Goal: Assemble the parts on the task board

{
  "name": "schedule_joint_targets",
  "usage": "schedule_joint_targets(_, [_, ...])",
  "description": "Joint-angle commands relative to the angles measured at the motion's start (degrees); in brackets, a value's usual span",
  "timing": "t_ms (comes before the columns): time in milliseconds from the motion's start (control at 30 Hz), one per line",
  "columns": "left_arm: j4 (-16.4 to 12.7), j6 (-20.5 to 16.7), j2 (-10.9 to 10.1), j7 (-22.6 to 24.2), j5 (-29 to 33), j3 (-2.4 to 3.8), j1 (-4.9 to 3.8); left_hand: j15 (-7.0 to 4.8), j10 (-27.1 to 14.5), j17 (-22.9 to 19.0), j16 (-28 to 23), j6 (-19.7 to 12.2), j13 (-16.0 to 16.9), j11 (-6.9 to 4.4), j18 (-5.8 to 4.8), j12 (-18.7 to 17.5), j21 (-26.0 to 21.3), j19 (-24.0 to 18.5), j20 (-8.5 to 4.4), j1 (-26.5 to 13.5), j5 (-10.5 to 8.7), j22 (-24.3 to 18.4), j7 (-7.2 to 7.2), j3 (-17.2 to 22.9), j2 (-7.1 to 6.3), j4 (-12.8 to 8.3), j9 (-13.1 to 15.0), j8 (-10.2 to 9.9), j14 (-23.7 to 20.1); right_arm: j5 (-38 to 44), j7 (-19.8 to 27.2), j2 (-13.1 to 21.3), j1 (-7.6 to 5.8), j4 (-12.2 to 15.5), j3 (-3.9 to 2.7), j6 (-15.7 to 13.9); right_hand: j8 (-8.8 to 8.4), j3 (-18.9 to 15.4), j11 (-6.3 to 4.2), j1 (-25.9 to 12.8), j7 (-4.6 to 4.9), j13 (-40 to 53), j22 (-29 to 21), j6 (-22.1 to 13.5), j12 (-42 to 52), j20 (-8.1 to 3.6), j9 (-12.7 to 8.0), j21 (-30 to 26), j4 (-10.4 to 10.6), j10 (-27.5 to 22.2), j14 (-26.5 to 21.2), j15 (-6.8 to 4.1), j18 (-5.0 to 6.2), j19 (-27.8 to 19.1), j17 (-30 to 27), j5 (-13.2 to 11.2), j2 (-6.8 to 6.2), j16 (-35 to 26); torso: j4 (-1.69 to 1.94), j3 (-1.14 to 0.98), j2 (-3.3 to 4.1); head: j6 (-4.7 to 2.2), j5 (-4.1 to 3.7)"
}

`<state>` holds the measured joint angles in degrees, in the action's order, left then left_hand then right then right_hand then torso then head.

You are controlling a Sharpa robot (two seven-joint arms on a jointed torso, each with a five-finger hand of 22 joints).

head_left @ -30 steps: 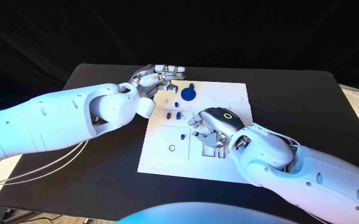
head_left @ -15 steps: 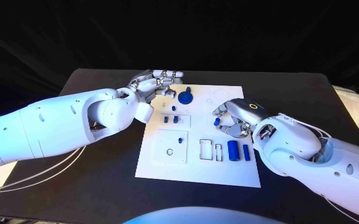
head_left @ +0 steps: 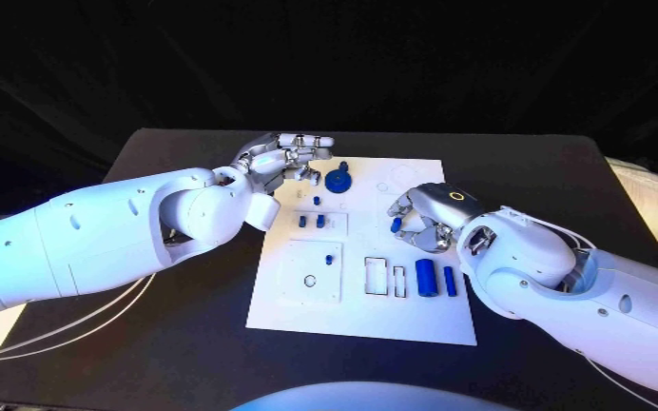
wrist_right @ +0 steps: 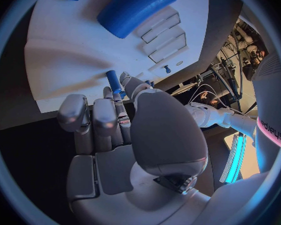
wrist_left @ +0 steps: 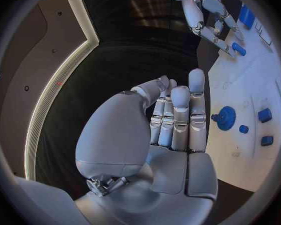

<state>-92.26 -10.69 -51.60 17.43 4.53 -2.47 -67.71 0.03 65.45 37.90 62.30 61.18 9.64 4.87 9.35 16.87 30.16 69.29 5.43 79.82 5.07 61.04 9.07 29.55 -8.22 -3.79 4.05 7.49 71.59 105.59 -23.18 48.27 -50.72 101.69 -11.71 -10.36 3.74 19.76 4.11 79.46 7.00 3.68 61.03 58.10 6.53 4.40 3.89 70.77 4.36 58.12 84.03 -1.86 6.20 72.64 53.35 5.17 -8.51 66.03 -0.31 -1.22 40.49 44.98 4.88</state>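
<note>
On the white rectangular task board (head_left: 412, 311), the right hand (head_left: 422, 218) reaches around a small blue peg (wrist_right: 113, 81) on the board's right side. Probably next: grip it and seat it in a slot. Farther left, the left hand (head_left: 285, 162) hovers empty, fingers loosely extended, beside the blue gear (head_left: 340, 178).

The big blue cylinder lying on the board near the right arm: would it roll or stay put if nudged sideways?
The big blue cylinder lies on its round side on the flat white board, so a sideways nudge would probably roll it. It looks like stiff, smooth plastic, likely light and perhaps slippery. The thin blue bar beside it might stop it.
</note>
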Motion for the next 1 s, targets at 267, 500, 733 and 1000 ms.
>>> schedule_joint_targets(267, [-0.1,1.15,0.06,0.08,-0.25,0.05,0.03,-0.01,-0.47,-0.04,-0.16,-0.22,-0.06,-0.07,1.03,0.24,-0.2,-0.23,0.21,-0.13,0.23,-0.07,0.2,-0.34,0.42,0.07,-0.08,0.37,-0.25,0.42,-0.19,-0.72,-0.03,-0.8,0.03,0.5,1.37,3.31,-0.09,1.33,0.13,0.07,1.66,4.76,2.42,0.47,0.57,0.79,0.43,6.06,1.02,0.77,-0.09,1.3,1.46,-1.39,2.09,1.1,-0.13,0.03,0.05,0.38,-0.08])
schedule_joint_targets(500, [-0.13,1.22,0.0,0.02,-0.25,0.05,0.03,-0.01,-0.47,-0.04,-0.16,-0.22,-0.06,-0.07,1.03,0.24,-0.2,-0.23,0.21,-0.13,0.23,-0.07,0.2,-0.34,0.42,0.07,-0.08,0.37,-0.25,0.86,-1.42,-0.88,-0.03,-1.11,0.04,0.57,2.61,6.42,-0.55,3.42,0.11,0.24,3.61,7.8,3.2,0.66,1.29,2.23,-1.2,9.88,1.18,0.76,-0.41,2.42,2.75,-2.04,3.3,2.26,-0.03,-0.02,0.05,0.54,-0.29])
schedule_joint_targets(733, [-0.07,1.29,-0.02,-0.01,-0.25,0.05,0.03,0.02,-0.57,-0.15,-0.2,-0.24,-0.06,-0.05,1.03,0.34,-0.27,-0.27,0.25,-0.2,0.22,-0.11,0.22,-0.41,0.48,0.09,-0.07,0.42,-0.33,0.97,-1.98,-1.11,-0.03,-1.67,0.04,0.37,2.68,7.24,-0.63,3.82,0.17,0.24,4.03,8.08,2.99,0.56,1.46,2.54,-1.9,10.49,1.15,0.7,-0.49,2.59,3.03,-2.02,3.42,2.51,0.05,0.07,0.01,0.66,-0.47])
schedule_joint_targets(1000, [0.03,1.43,-0.01,-0.08,-0.25,0.05,0.03,0.02,-0.57,-0.15,-0.2,-0.24,-0.06,-0.05,1.03,0.34,-0.27,-0.27,0.25,-0.2,0.22,-0.11,0.22,-0.41,0.48,0.09,-0.07,0.42,-0.33,0.38,-0.89,-1.02,-0.02,-0.18,-0.01,-3.42,2.85,7.72,-0.65,3.57,0.26,0.29,4.65,8.58,2.8,0.52,1.71,3.01,-2.28,11.28,1.17,0.67,-0.61,2.89,3.26,-2.08,3.42,2.77,0.01,-0.01,-0.04,0.75,-0.31])
